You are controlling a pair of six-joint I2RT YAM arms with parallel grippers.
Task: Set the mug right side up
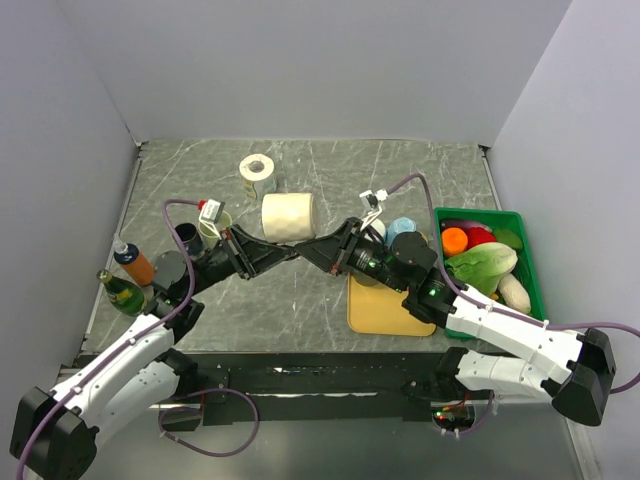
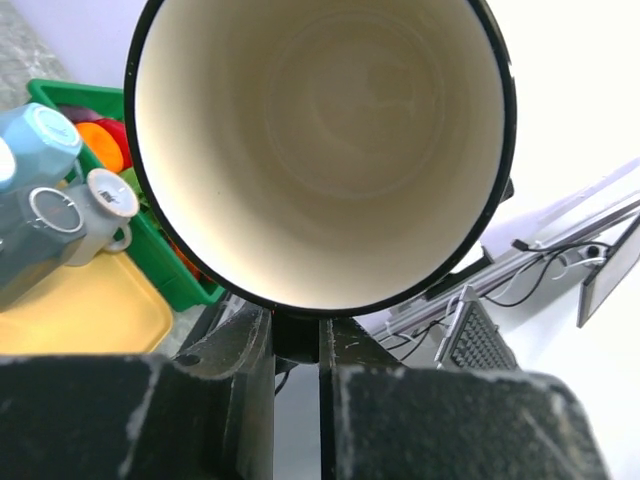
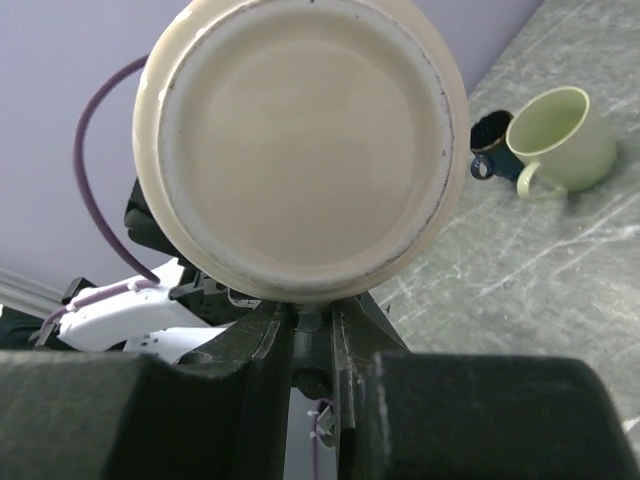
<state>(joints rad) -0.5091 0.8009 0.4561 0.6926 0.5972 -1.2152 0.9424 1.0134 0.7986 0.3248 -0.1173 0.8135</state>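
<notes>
Sideways mug; produce in bin

Both arms reach inward, L gripper & R gripper tip-to-tip, fingers on each pinched narrow.

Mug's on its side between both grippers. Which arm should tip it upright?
Left, probably. The mug has its mouth toward the left gripper and its base toward the right gripper. Pitching the left wrist down would bring the base to the table. Which gripper actually holds it is unclear.
</notes>
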